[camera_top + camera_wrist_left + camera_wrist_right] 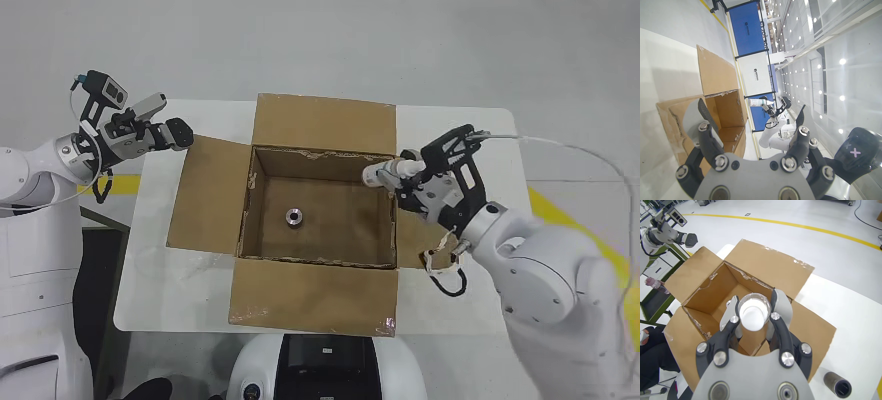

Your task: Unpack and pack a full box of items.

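The right tool (755,296) sits closest to its wrist camera, both fingers clamped on a white bottle (753,313) above the open box (696,279). In the top view the right tool (385,176) is right of centre and holds the bottle (376,174) over the right rim of the opening.

The left tool (752,106) has its fingers spread wide apart with nothing between them. In the top view the left tool (180,133) is at the upper left of the frame, above the tip of the box's left flap.

The box (312,297) is brown cardboard with all four flaps folded outward and torn edges along its rim. It stands in the middle of a white worktop (150,290). A small round metal part (294,215) lies on the box floor, left of centre. A dark metal tube (837,384) stands upright on the worktop, just beside the flap nearest the right arm.

The floor (560,60) is pale grey, and a yellow line (548,208) crosses it at the right of the frame. Behind the box, the left wrist view shows blue and white panels (751,30) on black frames under rows of round ceiling lights (842,61). The panels carry a logo and lettering. The bottle (756,102) bears a label whose print is too small to read.
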